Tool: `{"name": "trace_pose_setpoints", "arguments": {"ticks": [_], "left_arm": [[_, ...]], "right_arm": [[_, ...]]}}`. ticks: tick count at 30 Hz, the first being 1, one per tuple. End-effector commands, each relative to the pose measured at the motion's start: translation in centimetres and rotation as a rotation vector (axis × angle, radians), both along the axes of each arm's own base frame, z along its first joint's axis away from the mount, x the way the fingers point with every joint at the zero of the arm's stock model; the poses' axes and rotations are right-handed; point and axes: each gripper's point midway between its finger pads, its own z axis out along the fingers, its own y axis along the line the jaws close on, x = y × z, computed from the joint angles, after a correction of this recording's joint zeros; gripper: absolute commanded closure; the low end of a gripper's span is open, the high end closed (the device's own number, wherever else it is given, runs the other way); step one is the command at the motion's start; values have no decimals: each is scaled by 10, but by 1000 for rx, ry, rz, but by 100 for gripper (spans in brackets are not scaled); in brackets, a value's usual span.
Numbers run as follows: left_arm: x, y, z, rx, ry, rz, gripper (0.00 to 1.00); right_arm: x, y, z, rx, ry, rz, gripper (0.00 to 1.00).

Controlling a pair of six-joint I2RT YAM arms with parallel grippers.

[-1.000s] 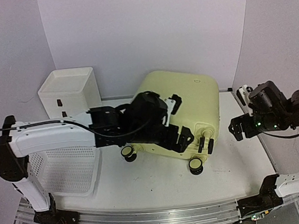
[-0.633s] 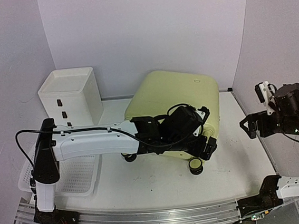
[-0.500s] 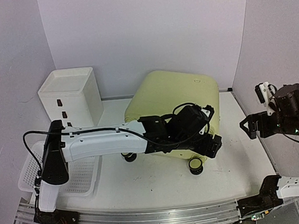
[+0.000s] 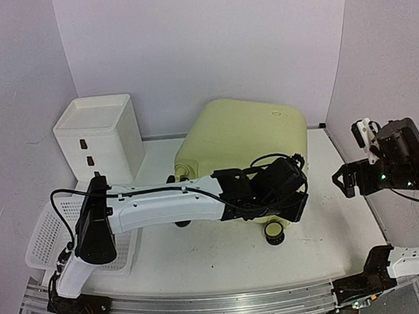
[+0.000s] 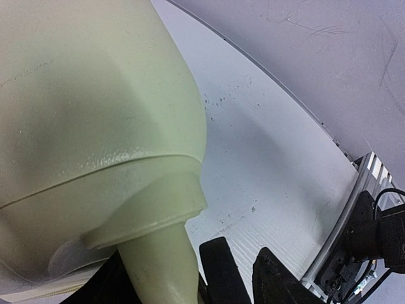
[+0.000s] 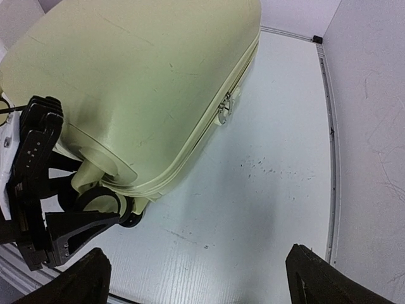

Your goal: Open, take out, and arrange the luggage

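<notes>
While the luggage (image 4: 244, 135) lay closed at the back of the table (image 4: 204, 258), the left gripper (image 4: 295, 197) sat at its near right corner, claw partly closed on 1 wheel mount. Well apart, the right gripper (image 4: 348, 181) hovered, claw wide and unladen.

Pale yellow hard-shell suitcase with rounded corners (image 4: 244, 135): closed, shell halves together, zip pull (image 6: 223, 104) on side seam. Lies broad-side down on worktop (image 4: 227, 263), near white plastic drawer box (image 4: 100, 134), on its right. Black-and-yellow wheel (image 4: 274, 230) at near end.
</notes>
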Motion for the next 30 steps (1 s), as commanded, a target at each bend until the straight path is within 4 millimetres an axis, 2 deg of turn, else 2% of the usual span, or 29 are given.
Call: {"name": "trace_pose_setpoints", "arguments": {"ticks": [1,3,4,7,10,12,14,16,19,20,21,23,25,27,28,30], "left_arm": [[4,24,13,75,-73,-36,65],[-7,28,7,96,-63,-84,71],[-14,31,0,114,-51,-111,71],[-38,41,-2,132,-29,-170,73],[-63,52,-3,144,-4,-229,73],[-78,62,-4,153,9,-258,73],[-87,78,-6,168,22,-266,73],[-90,97,-8,179,38,-251,72],[-92,128,-14,202,59,-222,71],[-93,138,-17,215,67,-213,70],[-93,147,-19,226,72,-201,68],[-92,167,-22,239,87,-163,59],[-95,180,-18,226,112,-151,42],[-101,189,-7,196,138,-164,16],[-102,194,6,165,149,-171,3],[-98,204,23,108,193,-151,1]], "right_arm": [[12,0,-1,-48,-15,-35,2],[19,0,0,-96,-20,-44,2],[24,1,1,-125,-25,-50,2],[40,3,8,-219,-46,-71,2],[65,10,18,-282,-48,-84,2],[89,12,19,-195,32,-99,2],[117,16,11,11,147,-90,2],[143,23,13,160,209,-61,2],[187,21,18,297,263,-62,2],[208,19,13,366,306,-80,2],[219,19,21,437,310,-78,2],[253,23,20,537,349,-53,2],[281,31,18,633,386,-17,2],[301,37,13,708,426,14,2],[306,40,11,727,436,35,2],[309,46,4,749,457,78,2]]}}
